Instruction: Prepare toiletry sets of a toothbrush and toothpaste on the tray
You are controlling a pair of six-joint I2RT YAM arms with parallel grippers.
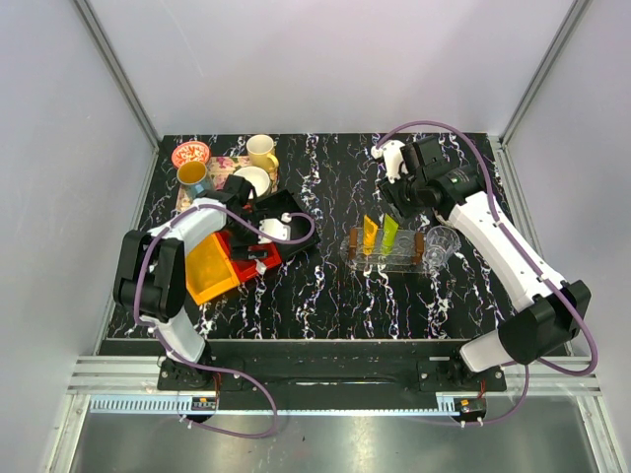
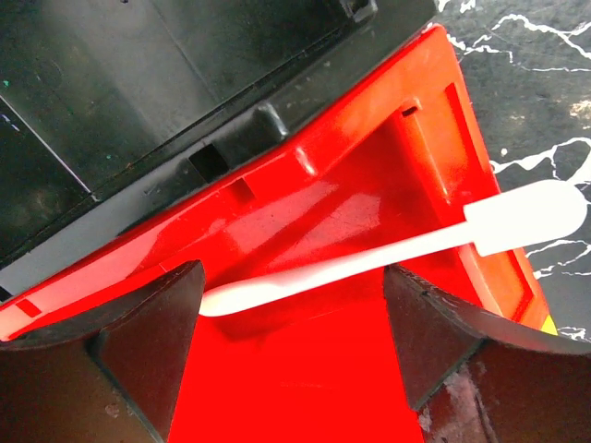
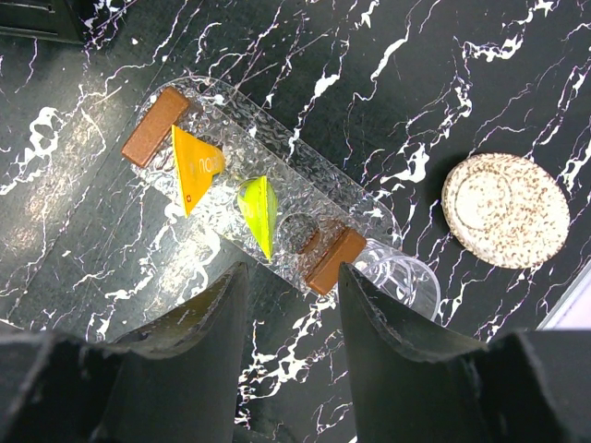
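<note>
Okay, the toothbrush (image 2: pixel 369 263) lies slanted in the red bin (image 2: pixel 369 157), head poking over the bin's right edge, handle end at lower left of the left wrist view. My left claw (image 2: pixel 294 309) hangs over it, jaws wide apart and holding nothing. I read this as the toothbrush pick-up step, grasp not yet made. Next move, I'd judge: drop lower, centre on the handle, close, lift clear of the bin wall. The orange tube (image 3: pixel 196 166) and green tube (image 3: pixel 259 210) stand in the clear rack (image 3: pixel 305 175), mid frame in the right wrist view. My right claw (image 3: pixel 294 286) hovers above them, jaws parted, empty. I can pick out an orange tray and a black tray beside the red bin.
</note>
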